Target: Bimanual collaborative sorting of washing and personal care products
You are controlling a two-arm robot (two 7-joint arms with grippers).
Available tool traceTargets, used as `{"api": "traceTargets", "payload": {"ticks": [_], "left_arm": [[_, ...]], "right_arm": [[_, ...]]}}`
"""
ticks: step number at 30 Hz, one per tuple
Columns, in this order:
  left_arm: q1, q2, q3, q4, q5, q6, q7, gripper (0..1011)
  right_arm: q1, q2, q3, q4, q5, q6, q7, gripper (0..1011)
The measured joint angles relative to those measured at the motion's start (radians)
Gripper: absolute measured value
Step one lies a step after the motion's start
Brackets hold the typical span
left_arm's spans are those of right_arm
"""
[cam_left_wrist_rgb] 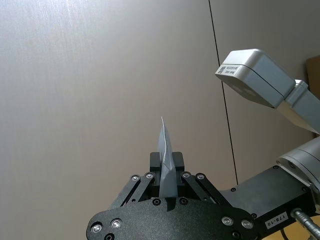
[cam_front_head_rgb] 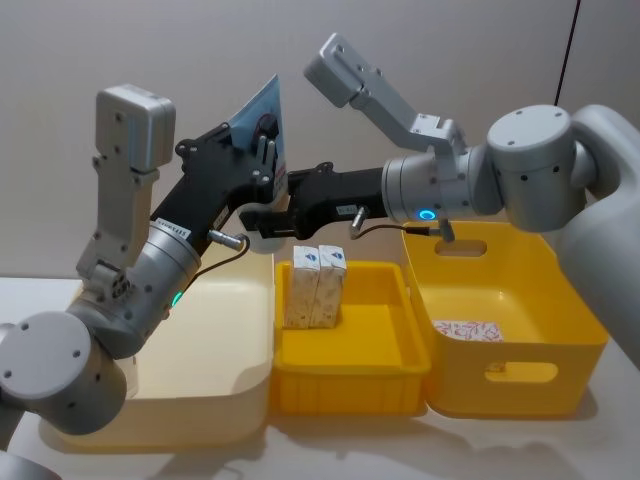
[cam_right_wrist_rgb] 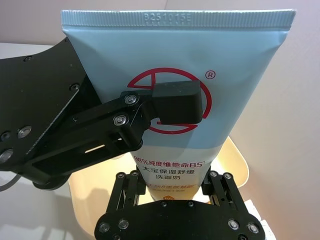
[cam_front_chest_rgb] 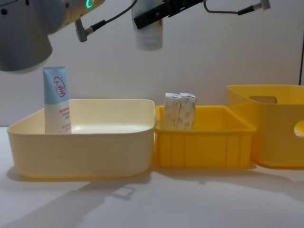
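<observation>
A tube (cam_front_head_rgb: 257,108) with a light blue top, red round logo and white lower body is held in the air above the bins. My left gripper (cam_front_head_rgb: 265,150) is shut on its blue upper part; the tube's thin edge (cam_left_wrist_rgb: 165,150) stands between its pads. My right gripper (cam_front_head_rgb: 265,228) is closing on the white lower body (cam_right_wrist_rgb: 172,170), with the cap end (cam_front_chest_rgb: 149,33) hanging below. A second tube (cam_front_chest_rgb: 57,99) stands upright in the cream bin (cam_front_chest_rgb: 80,147). Two white cartons (cam_front_head_rgb: 315,285) stand in the small yellow bin (cam_front_head_rgb: 345,385).
The three bins stand side by side: cream bin (cam_front_head_rgb: 200,400) on the left, small yellow bin in the middle, large yellow bin (cam_front_head_rgb: 520,375) on the right. A white packet with red print (cam_front_head_rgb: 467,328) lies in the large bin. A plain wall is behind.
</observation>
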Motion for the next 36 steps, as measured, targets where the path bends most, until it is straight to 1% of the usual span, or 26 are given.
{"api": "traceTargets", "payload": {"ticks": [10,32,34,36], "left_arm": [[0.0,0.0,0.0,0.0,0.0,0.0,0.0,146],[0.0,0.0,0.0,0.0,0.0,0.0,0.0,145],[0.0,0.0,0.0,0.0,0.0,0.0,0.0,156],[0.0,0.0,0.0,0.0,0.0,0.0,0.0,201]], "right_arm": [[0.001,-0.002,0.0,0.002,0.001,-0.001,-0.001,545],[0.001,-0.003,0.0,0.003,0.001,-0.002,-0.001,545],[0.001,-0.003,0.0,0.003,0.001,-0.002,-0.001,545],[0.001,-0.003,0.0,0.003,0.001,-0.002,-0.001,545]]}}
